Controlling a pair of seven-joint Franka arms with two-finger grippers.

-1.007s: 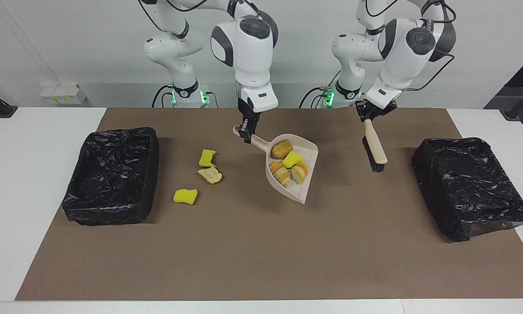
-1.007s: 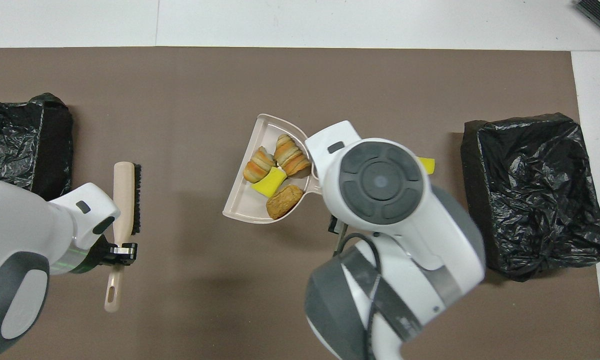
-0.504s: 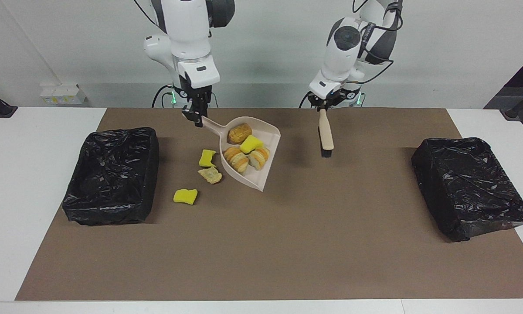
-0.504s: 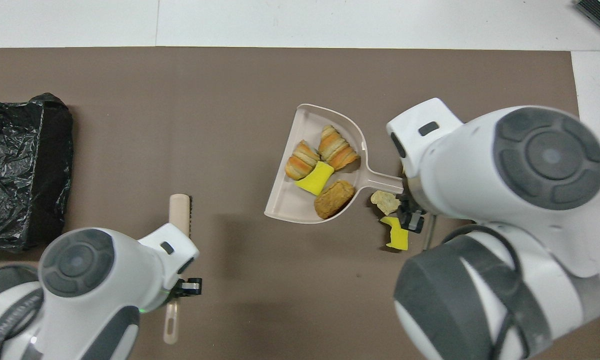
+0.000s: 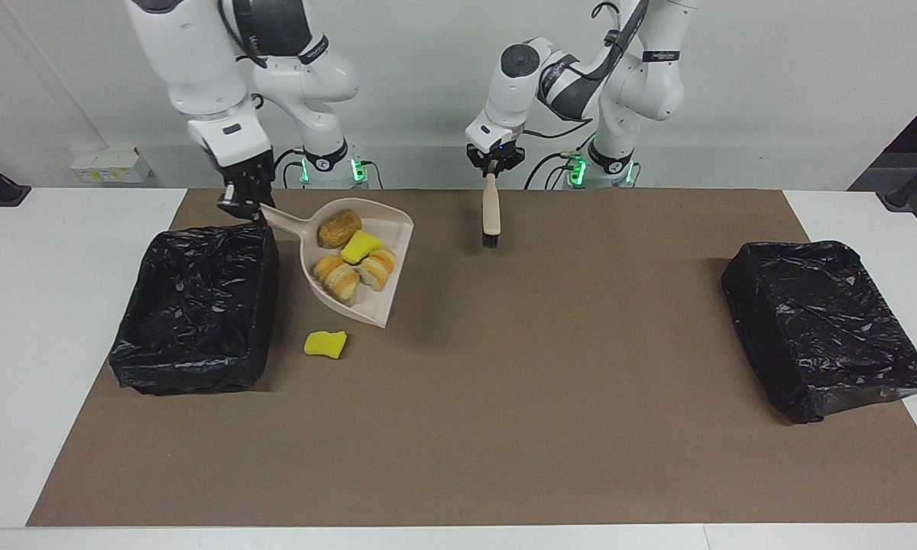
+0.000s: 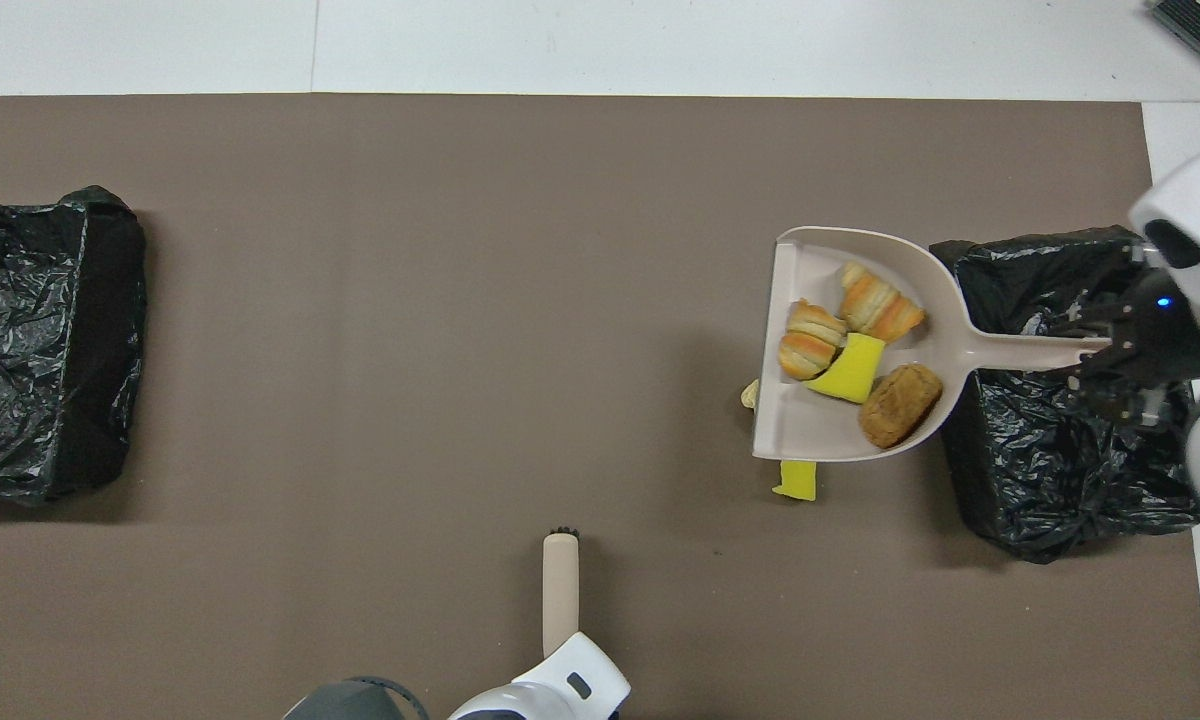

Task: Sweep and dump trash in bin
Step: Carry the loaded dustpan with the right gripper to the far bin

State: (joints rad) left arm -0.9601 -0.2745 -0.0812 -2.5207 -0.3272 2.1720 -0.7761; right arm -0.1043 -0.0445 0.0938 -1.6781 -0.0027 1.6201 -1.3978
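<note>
My right gripper (image 5: pixel 238 205) is shut on the handle of the beige dustpan (image 5: pixel 368 307), held above the mat beside the black bin (image 5: pixel 199 305) at the right arm's end. The pan carries trash: three golden-brown bread pieces (image 5: pixel 339 228) and a yellow sponge chunk (image 5: pixel 361 246). In the overhead view the right gripper (image 6: pixel 1100 350) and the handle are over that bin (image 6: pixel 1060 470), and the dustpan (image 6: pixel 810 425) is over the mat. One yellow sponge (image 5: pixel 325 344) lies on the mat, another sponge (image 6: pixel 795 480) and a pastry scrap (image 6: pixel 750 395) peek out under the pan. My left gripper (image 5: pixel 491 164) is shut on the beige brush (image 5: pixel 490 214).
A second black bin (image 5: pixel 825 328) stands at the left arm's end of the mat, also seen as the bin (image 6: pixel 40 340) at the overhead view's edge. The brush (image 6: pixel 560 585) hangs bristles down over the mat's edge nearest the robots.
The right arm has carried the loaded dustpan sideways toward the bin at its end, so its handle now is over the bin. The left arm has drawn the brush back toward the robots.
</note>
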